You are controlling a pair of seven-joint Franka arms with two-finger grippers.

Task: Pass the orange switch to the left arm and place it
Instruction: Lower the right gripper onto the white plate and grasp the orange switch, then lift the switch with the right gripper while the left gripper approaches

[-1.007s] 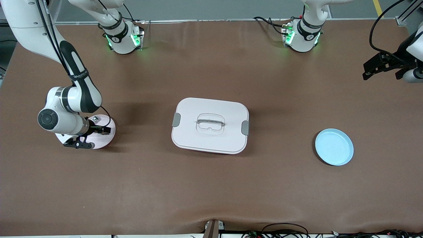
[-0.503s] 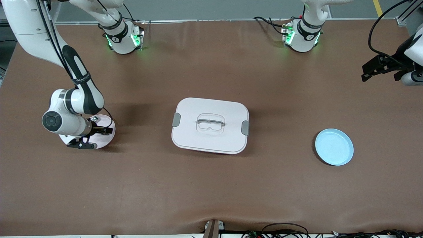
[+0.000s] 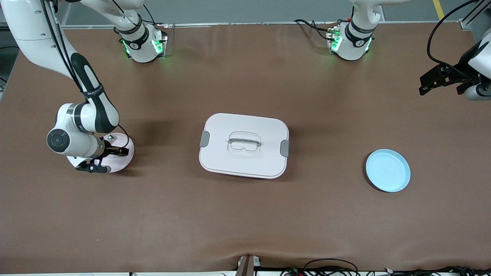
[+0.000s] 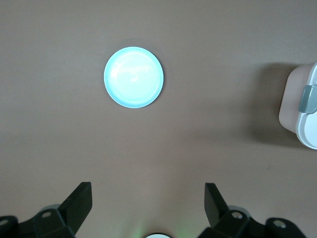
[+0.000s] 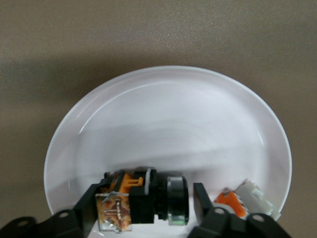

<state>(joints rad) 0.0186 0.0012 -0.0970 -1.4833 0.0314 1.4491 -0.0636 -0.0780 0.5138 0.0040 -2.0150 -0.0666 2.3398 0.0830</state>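
The orange switch [image 5: 148, 196], a black block with an orange middle and a clear end, lies on a white plate [image 5: 168, 114] at the right arm's end of the table. My right gripper [image 5: 144, 204] is down on that plate [image 3: 123, 159] with a finger at each end of the switch. One finger touches the clear end. A thin gap shows between the other finger and the round cap. In the front view the right gripper [image 3: 106, 159] hides the switch. My left gripper [image 3: 437, 78] waits open in the air at its arm's end of the table. The white box [image 3: 243, 145] sits mid-table.
A light blue plate [image 3: 387, 170] lies on the table toward the left arm's end, and the left wrist view shows this plate [image 4: 133, 77] and a corner of the box [image 4: 302, 109]. A white-grey piece with a red-orange tab [image 5: 242, 198] shares the white plate.
The right hand shifted slightly over the white plate and its jaws have drawn in around the switch. The left gripper stayed about where it was.
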